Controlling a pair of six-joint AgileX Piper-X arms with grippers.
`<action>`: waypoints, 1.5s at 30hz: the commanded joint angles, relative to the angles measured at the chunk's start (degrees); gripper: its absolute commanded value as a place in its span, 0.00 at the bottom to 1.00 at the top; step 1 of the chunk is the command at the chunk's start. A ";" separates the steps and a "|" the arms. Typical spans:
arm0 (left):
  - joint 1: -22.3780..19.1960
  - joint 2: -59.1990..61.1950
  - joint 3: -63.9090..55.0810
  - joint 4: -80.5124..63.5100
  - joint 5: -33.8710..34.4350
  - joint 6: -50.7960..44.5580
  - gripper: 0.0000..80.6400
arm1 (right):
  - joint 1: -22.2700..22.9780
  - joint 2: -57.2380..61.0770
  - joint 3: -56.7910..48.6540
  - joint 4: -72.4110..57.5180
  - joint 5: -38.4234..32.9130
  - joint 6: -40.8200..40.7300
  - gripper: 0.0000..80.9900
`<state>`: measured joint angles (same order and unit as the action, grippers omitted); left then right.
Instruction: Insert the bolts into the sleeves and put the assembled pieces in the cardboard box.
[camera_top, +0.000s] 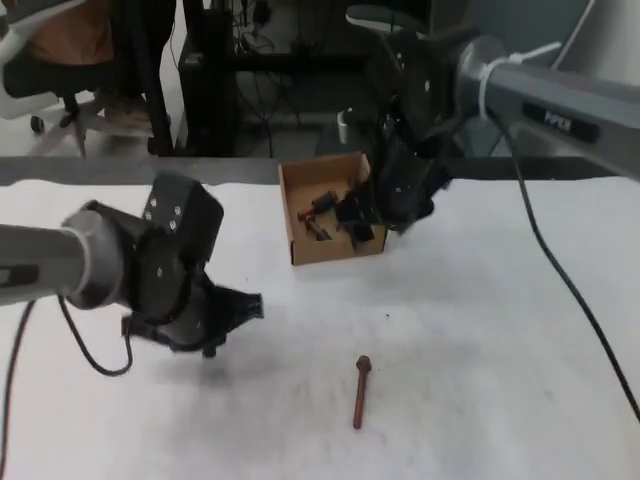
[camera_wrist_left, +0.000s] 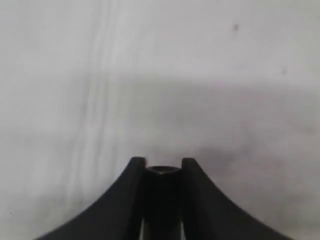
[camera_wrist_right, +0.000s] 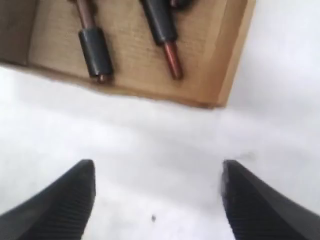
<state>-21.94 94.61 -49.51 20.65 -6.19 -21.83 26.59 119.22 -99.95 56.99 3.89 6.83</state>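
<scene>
The left gripper (camera_wrist_left: 163, 164) is pinching a black sleeve (camera_wrist_left: 162, 200); the right gripper (camera_wrist_right: 157, 187) is hanging spread. The bolt (camera_top: 361, 392), probably stiff and slick, is inviting a mid-shank grip.

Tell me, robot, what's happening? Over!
Left gripper shut on black cylindrical sleeve. Right gripper open beside brown cardboard box. Copper-coloured bolt lying loose on white bench.

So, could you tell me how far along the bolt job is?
Done: at least two sleeved copper-coloured bolts lie in the brown cardboard box. In hand: the left tool is shut on a black cylindrical sleeve; the right tool hangs open near the box. Left: one bare copper-coloured bolt on the white bench needs sleeving and boxing.
</scene>
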 joint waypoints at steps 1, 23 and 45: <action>-0.72 -4.94 0.45 -2.37 -0.08 8.57 0.01 | 2.79 -2.24 0.75 4.62 0.69 6.39 0.81; -2.05 -47.80 27.06 -21.39 0.32 16.92 0.01 | 13.68 -2.09 19.29 3.11 8.45 28.97 0.63; -17.90 -48.64 41.98 -49.37 2.60 12.03 0.02 | 14.79 -31.48 32.93 -27.78 17.86 11.43 0.01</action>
<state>-37.11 44.81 -7.61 -26.32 -2.17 -11.27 40.84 92.17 -72.02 36.83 25.21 20.86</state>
